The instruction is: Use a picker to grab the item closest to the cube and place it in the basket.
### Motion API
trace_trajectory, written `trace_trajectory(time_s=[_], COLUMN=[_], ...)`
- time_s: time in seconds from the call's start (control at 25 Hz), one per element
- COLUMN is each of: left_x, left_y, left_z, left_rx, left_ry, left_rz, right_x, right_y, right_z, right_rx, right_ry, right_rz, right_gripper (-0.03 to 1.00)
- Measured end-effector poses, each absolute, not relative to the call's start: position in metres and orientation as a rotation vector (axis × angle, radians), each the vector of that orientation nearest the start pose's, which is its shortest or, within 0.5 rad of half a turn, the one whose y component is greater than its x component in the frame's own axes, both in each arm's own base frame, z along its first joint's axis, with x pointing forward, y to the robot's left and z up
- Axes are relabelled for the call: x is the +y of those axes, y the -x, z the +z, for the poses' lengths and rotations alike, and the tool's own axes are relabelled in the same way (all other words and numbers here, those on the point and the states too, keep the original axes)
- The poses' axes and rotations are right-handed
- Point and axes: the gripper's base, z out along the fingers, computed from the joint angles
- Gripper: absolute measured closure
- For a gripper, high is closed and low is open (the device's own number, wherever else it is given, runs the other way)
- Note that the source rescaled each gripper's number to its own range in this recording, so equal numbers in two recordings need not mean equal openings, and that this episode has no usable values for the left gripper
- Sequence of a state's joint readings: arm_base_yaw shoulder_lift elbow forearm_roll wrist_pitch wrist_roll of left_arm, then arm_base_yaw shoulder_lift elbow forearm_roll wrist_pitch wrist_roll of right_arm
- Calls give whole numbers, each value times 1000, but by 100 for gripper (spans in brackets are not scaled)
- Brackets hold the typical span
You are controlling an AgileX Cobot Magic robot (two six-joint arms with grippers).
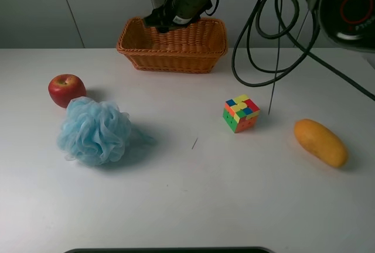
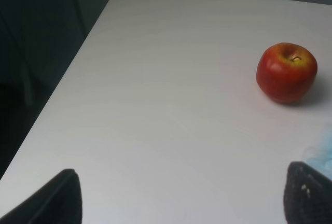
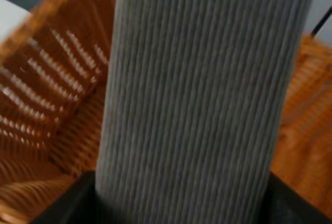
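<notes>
The multicoloured cube [image 1: 241, 113] sits on the white table right of centre. The wicker basket [image 1: 176, 54] stands at the back centre. My right gripper [image 1: 166, 20] hangs over the basket's left part and is shut on a grey ribbed item [image 3: 207, 79]. In the right wrist view that item fills the space between the dark fingers [image 3: 70, 203], with the basket's inside [image 3: 46, 105] behind it. My left gripper [image 2: 181, 203] is open and empty over the table's left corner, and out of sight in the exterior view.
A red apple [image 1: 66, 89] [image 2: 286, 72] lies at the left, with a blue bath pouf [image 1: 94, 131] just in front of it. A yellow mango [image 1: 320, 142] lies at the right. Black cables [image 1: 258, 48] hang from the right arm beside the basket.
</notes>
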State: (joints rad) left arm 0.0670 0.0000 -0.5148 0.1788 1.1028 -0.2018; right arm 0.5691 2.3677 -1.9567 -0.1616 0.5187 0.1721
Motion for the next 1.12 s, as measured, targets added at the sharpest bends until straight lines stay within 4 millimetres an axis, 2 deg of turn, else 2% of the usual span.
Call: trace_trajectory(time_s=[0.12,0.44,0.48,0.52,0.56,0.6,0.64,0.72,0.96,1.12], left_x=[14,14,14,14,14,14,14,14,14,14], left_y=[10,10,10,10,10,10,10,10,10,10], left_z=[279,279,279,279,279,279,279,279,279,279], left_rx=[2040,2040,2041,2041,2041,2041,2041,2041,2041,2041], left_ry=[290,290,289,289,289,289,289,289,289,289], left_rz=[132,132,133,133,133,133,133,133,133,133], right_x=[278,277,277,278,278,278,278,278,277,276], right_y=[-457,-457,-457,-456,-456,-456,-456,-456,-456,-454], right_z=[152,151,150,150,150,150,150,150,150,168], right_rx=[2369,2385,2387,2387,2387,2386,2383,2384,2390,2374], right_ry=[587,604,606,607,610,613,621,627,633,651], right_rz=[189,181,186,187,187,186,183,180,174,166], right_gripper=[92,92,88,70,34,13,4,-1,-3,-3])
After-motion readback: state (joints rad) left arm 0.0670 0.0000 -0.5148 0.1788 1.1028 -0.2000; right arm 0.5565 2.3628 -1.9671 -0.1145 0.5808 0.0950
